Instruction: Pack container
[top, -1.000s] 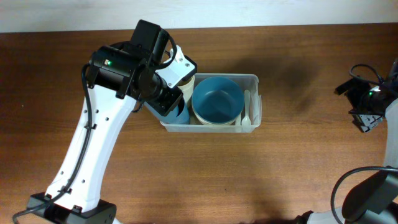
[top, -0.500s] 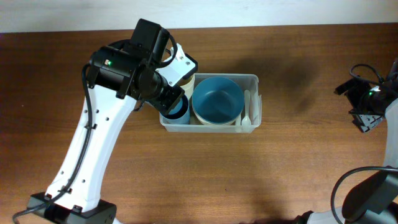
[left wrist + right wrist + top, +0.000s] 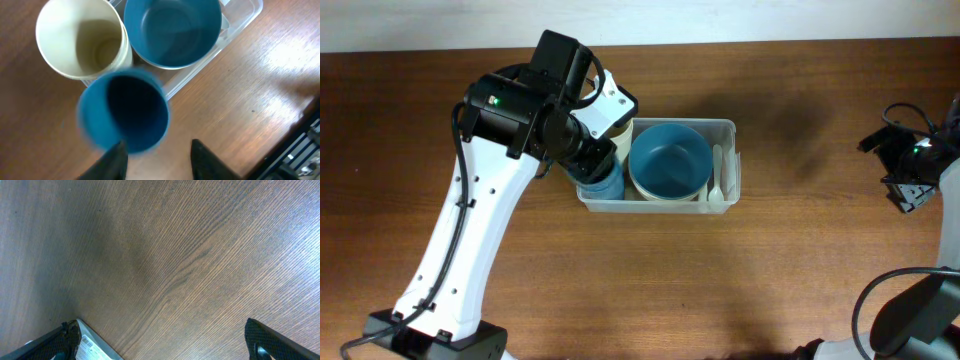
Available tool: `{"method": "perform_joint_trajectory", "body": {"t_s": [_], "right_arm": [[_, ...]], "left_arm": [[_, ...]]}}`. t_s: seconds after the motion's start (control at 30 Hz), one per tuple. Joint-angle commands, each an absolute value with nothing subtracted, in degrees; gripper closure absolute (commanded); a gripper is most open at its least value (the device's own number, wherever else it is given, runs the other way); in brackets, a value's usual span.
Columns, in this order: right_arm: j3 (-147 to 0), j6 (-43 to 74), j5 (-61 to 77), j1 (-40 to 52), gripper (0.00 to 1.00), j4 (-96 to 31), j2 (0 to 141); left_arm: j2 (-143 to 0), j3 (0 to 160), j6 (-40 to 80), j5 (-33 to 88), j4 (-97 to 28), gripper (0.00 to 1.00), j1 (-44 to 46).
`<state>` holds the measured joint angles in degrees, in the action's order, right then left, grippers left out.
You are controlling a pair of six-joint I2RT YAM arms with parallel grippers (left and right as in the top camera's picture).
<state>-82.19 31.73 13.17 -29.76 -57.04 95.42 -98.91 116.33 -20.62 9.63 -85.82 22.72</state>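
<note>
The clear plastic container [image 3: 724, 128] stands mid-table. It holds a blue bowl [image 3: 668, 160] nested in a cream bowl, a cream cup [image 3: 80, 40] at its left end and a white spoon [image 3: 717, 172] at its right end. A blue cup [image 3: 124, 112] is at the container's front-left corner, blurred; I cannot tell whether it rests inside or on the rim. My left gripper [image 3: 157, 160] is open just above it, the cup by its left finger. My right gripper [image 3: 162, 340] is open and empty over bare wood at the far right [image 3: 910, 185].
The container also shows in the left wrist view [image 3: 240, 15], with the blue bowl [image 3: 172, 30] in it. The left arm [image 3: 470, 230] reaches from the front left and covers the container's left end. The table is brown wood.
The blue cup under my left gripper has shifted slightly at the container's front-left corner and is now blurred. The right arm has not moved.
</note>
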Motion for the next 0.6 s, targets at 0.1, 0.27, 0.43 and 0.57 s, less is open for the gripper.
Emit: {"method": "perform_joint_trajectory", "body": {"t_s": [0.1,0.27,0.43,0.57], "right_arm": [[-83.05,32.23,13.26,-29.98,0.01,-57.01,94.02],[-83.05,32.21,13.28,-29.98,0.01,-57.01,94.02],[-83.05,32.23,13.28,-29.98,0.01,-57.01,94.02],[-83.05,32.23,13.28,-29.98,0.01,-57.01,94.02]], "left_arm": [[-98.76,116.33,-20.86,10.28,-85.01,0.51,22.74],[-98.76,116.36,-20.32,10.13,-83.94,0.50,22.72],[-98.63,116.36,-17.50,8.12,-83.09,0.48,22.28],[-98.54,116.40,-10.72,0.93,-81.28,0.43,19.84]]}}
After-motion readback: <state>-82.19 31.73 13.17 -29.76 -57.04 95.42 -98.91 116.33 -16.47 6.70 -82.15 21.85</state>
